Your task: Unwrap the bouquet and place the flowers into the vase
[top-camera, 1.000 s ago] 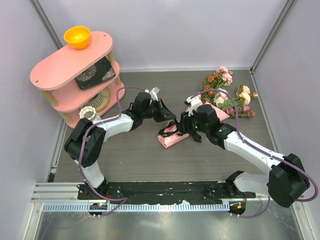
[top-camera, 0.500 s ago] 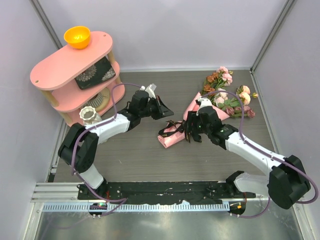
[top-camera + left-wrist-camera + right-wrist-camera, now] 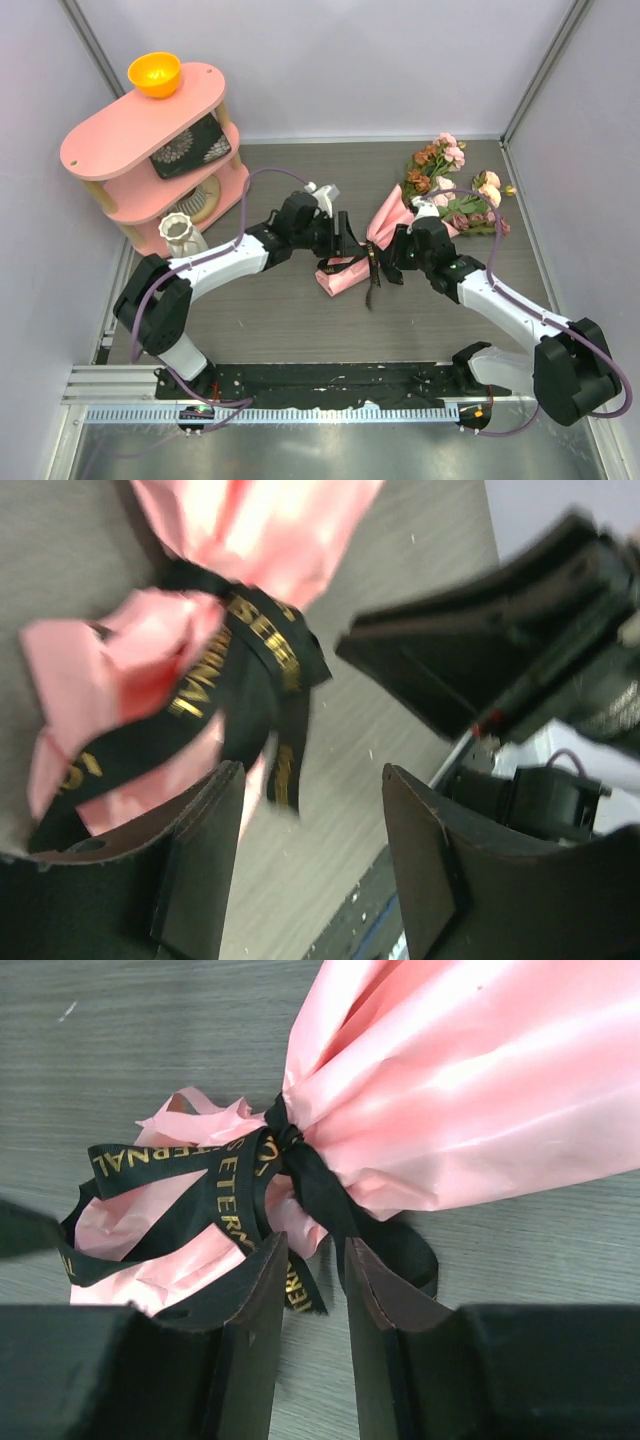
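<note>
Low in the centre we saw the right gripper (image 3: 312, 1245) narrowed around a tail of the black ribbon (image 3: 190, 1160); whether it pinched, we could not tell. The left gripper (image 3: 310, 780) stood wide just beside the knot. The bouquet (image 3: 388, 218) lay mid-frame, still tied, its flowers (image 3: 450, 190) at upper right. The vase (image 3: 183, 232) stood at far left.

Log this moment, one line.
left gripper open near black gold-lettered ribbon | right gripper narrowly open astride it | salmon-pink paper-wrapped bouquet tied
</note>
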### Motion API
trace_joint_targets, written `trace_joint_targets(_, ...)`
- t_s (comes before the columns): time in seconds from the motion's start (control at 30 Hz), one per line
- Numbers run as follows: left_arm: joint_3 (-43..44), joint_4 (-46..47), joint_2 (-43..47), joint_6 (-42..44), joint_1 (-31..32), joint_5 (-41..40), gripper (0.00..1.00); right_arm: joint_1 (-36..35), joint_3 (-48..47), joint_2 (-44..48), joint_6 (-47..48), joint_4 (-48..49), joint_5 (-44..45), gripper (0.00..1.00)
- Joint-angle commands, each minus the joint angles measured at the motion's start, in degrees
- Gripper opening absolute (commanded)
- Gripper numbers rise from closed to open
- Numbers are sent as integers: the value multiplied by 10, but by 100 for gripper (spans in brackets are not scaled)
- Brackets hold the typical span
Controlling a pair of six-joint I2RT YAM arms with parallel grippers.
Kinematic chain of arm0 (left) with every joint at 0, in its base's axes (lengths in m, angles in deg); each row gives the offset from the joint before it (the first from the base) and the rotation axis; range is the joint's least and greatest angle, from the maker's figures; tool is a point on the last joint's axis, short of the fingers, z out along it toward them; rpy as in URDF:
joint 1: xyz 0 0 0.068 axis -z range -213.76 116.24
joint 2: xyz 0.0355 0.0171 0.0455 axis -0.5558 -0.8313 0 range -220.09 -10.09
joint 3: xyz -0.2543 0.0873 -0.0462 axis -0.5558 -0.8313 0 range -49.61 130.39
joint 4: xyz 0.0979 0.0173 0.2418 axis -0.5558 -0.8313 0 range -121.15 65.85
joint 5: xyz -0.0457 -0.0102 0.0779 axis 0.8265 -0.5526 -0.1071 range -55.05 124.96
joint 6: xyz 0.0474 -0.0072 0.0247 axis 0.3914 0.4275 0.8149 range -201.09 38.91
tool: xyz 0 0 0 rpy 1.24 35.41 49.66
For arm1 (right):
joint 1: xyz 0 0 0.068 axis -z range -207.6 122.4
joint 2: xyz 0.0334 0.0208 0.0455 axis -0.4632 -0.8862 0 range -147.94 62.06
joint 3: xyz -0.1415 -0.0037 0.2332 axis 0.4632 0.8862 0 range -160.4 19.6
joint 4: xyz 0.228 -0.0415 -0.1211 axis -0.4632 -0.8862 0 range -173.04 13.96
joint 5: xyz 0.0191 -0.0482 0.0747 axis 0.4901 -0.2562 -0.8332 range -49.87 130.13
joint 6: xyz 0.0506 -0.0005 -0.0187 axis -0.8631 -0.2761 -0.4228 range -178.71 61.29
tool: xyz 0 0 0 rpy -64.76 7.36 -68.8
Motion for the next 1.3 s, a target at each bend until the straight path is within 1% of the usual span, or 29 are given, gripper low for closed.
trace_joint_targets(0.0, 35, -84, 37, 103, 43, -28, 63, 26, 16, 31, 1, 56, -66, 38)
trace_joint_targets(0.03, 34, -88, 36, 110, 45, -31, 69, 29, 20, 30, 2, 66, -74, 39)
trace_joint_targets(0.1, 32, -90, 34, 112, 50, -32, 68, 31, 22, 21, 3, 65, -98, 41)
trace_joint_targets(0.13, 31, -90, 33, 112, 52, -32, 66, 34, 21, 15, 6, 66, -109, 41)
trace_joint_targets(0.17, 30, -87, 32, 110, 53, -32, 58, 33, 20, 6, 6, 65, -118, 40)
trace_joint_targets(0.2, 30, -85, 30, 109, 55, -31, 55, 33, 22, 5, 6, 84, -147, 40)
trace_joint_targets(0.27, 28, -78, 29, 100, 58, -25, 51, 34, 29, -4, 1, 106, -174, 40)
trace_joint_targets(0.3, 27, -75, 29, 96, 58, -23, 52, 33, 31, -7, 0, 107, -178, 40)
trace_joint_targets(0.33, 27, -72, 29, 94, 59, -21, 59, 34, 33, -9, -1, 110, -178, 41)
trace_joint_targets(0.37, 25, -66, 30, 89, 63, -20, 61, 33, 39, -13, -1, 110, -175, 46)
trace_joint_targets(0.47, 18, -55, 33, 84, 66, -14, 63, 33, 47, -19, 2, 114, -162, 53)
trace_joint_targets(0.6, 11, -45, 34, 76, 70, -12, 61, 33, 56, -42, -5, 171, -182, 53)
trace_joint_targets(0.73, 2, -26, 29, 47, 72, -14, 57, 33, 53, -82, -8, 195, -182, 49)
trace_joint_targets(0.83, -6, -17, 29, 36, 78, -15, 59, 32, 53, -99, -8, 205, -183, 46)
trace_joint_targets(0.93, -12, -18, 31, 38, 83, -17, 60, 32, 62, -93, -13, 222, -186, 43)
trace_joint_targets(1.0, -15, -18, 32, 39, 83, -19, 59, 32, 68, -87, -14, 225, -190, 37)
trace_joint_targets(1.07, -16, -19, 32, 39, 83, -20, 57, 32, 69, -71, -18, 223, -192, 30)
trace_joint_targets(1.13, -12, -19, 32, 39, 84, -19, 52, 32, 65, -56, -22, 207, -191, 24)
trace_joint_targets(1.2, -9, -19, 30, 39, 84, -18, 45, 32, 59, -29, -24, 181, -190, 20)
trace_joint_targets(1.27, -6, -17, 28, 40, 84, -13, 43, 32, 52, -5, -30, 161, -192, 15)
